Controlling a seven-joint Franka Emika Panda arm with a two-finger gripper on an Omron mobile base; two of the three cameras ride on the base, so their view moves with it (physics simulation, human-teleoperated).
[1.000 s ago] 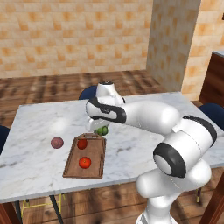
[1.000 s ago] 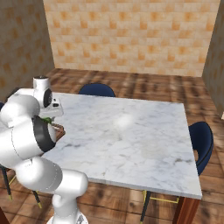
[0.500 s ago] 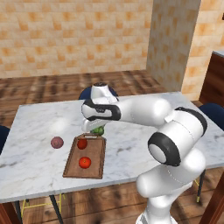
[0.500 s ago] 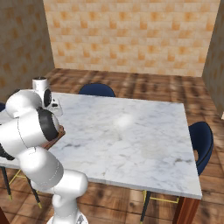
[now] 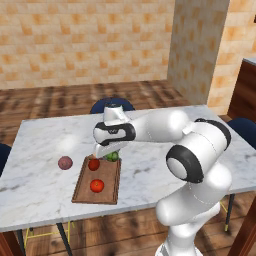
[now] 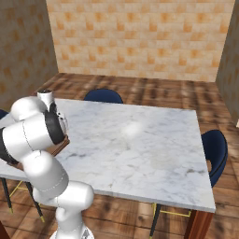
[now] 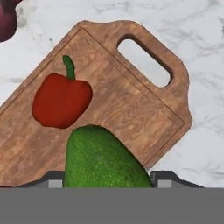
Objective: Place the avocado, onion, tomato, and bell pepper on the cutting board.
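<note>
Gripping the avocado (image 7: 105, 159) between narrowed fingers (image 7: 164, 178)

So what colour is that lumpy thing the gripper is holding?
Glossy green: the avocado, clearest in the hand view.

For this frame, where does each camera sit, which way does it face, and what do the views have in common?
Left base view: behind-left of the arm, facing down the marble table; arm reaches left, gripper holding the avocado over the cutting board.
Right base view: behind-right, facing the same table; white arm at lower left hides most of the board.
Hand view: looks down the gripper at board, bell pepper and avocado.
Shared: board and avocado in left base and hand views.
</note>
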